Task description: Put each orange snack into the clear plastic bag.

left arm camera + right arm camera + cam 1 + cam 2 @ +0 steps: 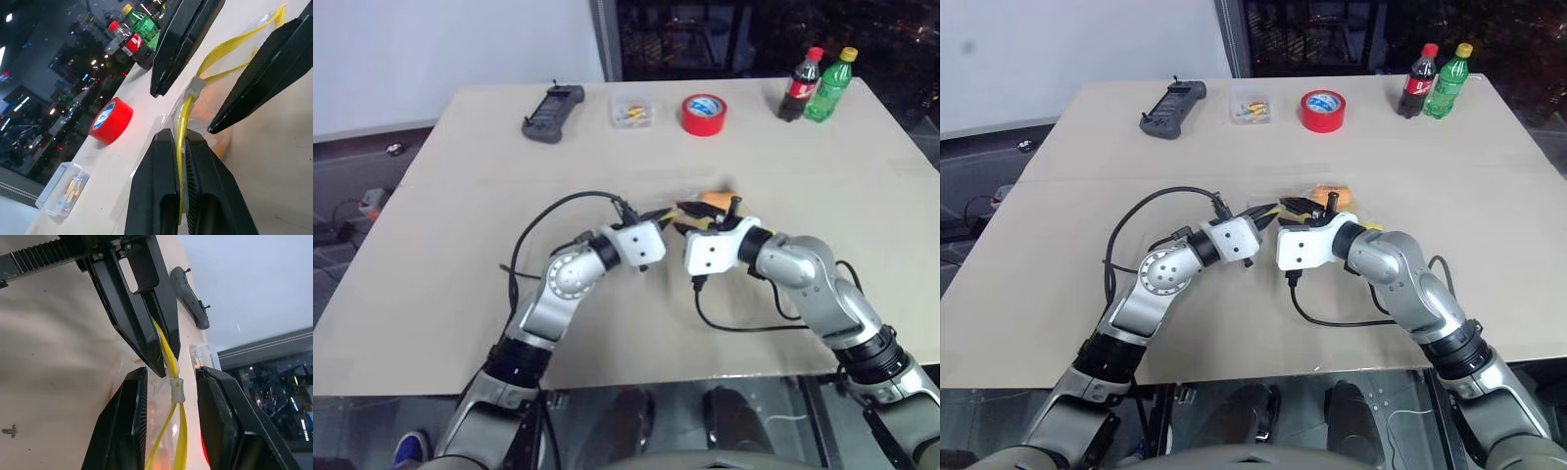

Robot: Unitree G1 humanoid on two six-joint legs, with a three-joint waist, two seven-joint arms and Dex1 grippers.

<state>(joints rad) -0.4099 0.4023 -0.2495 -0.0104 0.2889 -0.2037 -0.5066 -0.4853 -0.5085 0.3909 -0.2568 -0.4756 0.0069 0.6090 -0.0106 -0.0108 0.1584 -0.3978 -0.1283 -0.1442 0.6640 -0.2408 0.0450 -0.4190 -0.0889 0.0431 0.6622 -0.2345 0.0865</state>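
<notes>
Pinching clear plastic bag, left tool

Red tape roll, clear box, two bottles, controller.

A pale beige table carries everything. Along its far edge lie a dark grey handheld controller, a small clear box of coloured bits, a red tape roll, and at the far right corner two upright bottles just beside each other: a cola bottle and a green soda bottle. Near the table's middle rests the clear plastic bag, something orange showing through it.
</notes>
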